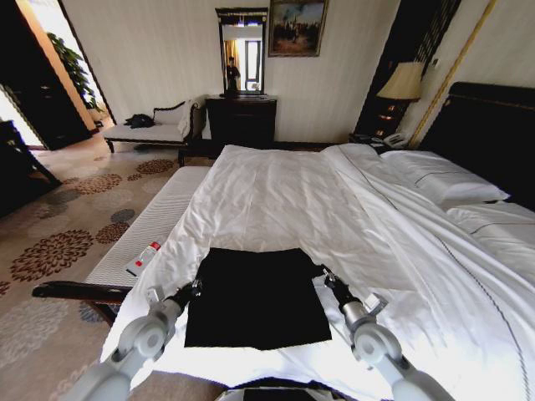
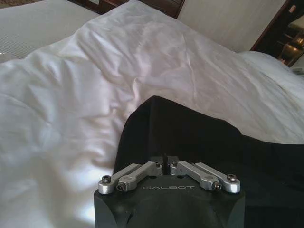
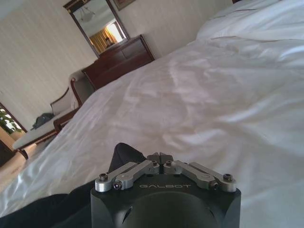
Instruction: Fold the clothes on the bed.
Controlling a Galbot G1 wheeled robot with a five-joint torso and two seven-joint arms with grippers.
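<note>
The clothes [image 1: 257, 296], a black T-shirt, lie flat as a rough rectangle on the white duvet near the front edge of the bed [image 1: 276, 200]. My left gripper [image 1: 196, 286] is at the shirt's left edge, and my right gripper [image 1: 321, 274] is at its right edge. The left wrist view has the left gripper [image 2: 164, 159] with fingers drawn together on the black cloth [image 2: 190, 137]. From the right wrist, the right gripper [image 3: 160, 156] is likewise shut, with a raised bit of black fabric [image 3: 124, 153] at its tips. No lettering is visible on the shirt.
A cushioned bench [image 1: 142, 238] stands along the bed's left side with a red-and-white bottle [image 1: 143, 258] on it. Pillows [image 1: 443, 180] and the dark headboard [image 1: 493, 125] are at the right. A dresser with mirror [image 1: 241, 117] and a chaise [image 1: 159, 129] stand at the far wall.
</note>
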